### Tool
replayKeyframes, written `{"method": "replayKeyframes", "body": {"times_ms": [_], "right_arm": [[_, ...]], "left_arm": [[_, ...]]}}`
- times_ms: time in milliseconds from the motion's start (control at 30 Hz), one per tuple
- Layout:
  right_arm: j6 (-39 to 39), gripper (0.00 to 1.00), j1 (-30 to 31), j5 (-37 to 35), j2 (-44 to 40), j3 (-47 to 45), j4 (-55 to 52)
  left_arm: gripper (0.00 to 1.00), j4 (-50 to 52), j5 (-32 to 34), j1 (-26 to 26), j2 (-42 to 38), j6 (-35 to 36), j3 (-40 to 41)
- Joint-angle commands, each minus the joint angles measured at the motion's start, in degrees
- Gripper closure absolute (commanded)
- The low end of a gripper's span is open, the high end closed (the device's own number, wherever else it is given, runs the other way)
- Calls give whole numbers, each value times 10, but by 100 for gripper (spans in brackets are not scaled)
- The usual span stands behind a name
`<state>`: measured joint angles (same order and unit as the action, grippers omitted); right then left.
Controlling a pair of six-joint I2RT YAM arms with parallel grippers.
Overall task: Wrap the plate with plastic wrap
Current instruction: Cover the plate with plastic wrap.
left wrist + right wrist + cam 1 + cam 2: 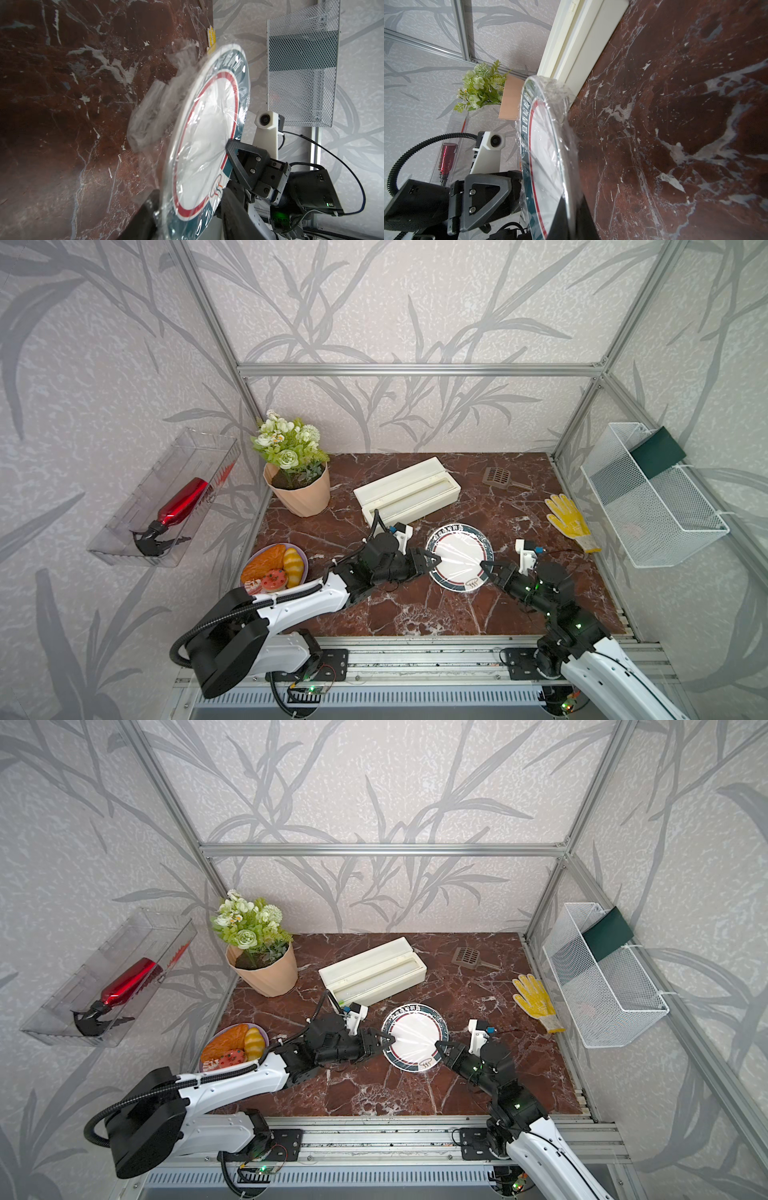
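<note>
pinching the rim of the plate [459, 556], right claw [484, 566] is clamped; left claw [434, 560] straddles the rim opposite it, grip unclear. probably stiff, breakable, slick under plastic wrap [145, 124]: hold rims.

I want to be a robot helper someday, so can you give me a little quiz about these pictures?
1. True or false: the crinkly clear plastic wrap already covers the round white plate with the teal rim.
2. Where does the shiny red bottle lie? A) white mesh basket B) clear plastic wall tray C) peach flower pot
3. Fill in: the right gripper is shut on the plate's ____.
Key: 1 true; 2 B; 3 rim.
</note>
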<state>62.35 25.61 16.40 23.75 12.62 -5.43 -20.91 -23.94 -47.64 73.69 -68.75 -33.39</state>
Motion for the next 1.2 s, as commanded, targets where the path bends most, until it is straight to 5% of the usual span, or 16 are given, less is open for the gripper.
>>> {"method": "replayKeyframes", "body": {"times_ms": [0,233,333,467,567,967,1167], "right_arm": [[15,100,2,8,4,-9,54],[21,100,2,12,17,-9,71],[9,100,2,5,9,-1,47],[-14,100,2,-15,-13,13,0],[-41,100,1,-28,-29,28,-46],[-145,100,-4,42,-10,113,-248],[-210,100,-7,79,80,222,-419]], "left_arm": [[59,-83,-20,-2,14,-28,2],[80,-169,-44,-2,44,-60,14],[81,-170,-45,-2,41,-60,16],[49,-92,-36,-1,18,-32,10],[34,17,-18,1,-20,13,1],[26,340,104,21,-162,153,-17],[26,354,113,32,-146,169,-27]]}}
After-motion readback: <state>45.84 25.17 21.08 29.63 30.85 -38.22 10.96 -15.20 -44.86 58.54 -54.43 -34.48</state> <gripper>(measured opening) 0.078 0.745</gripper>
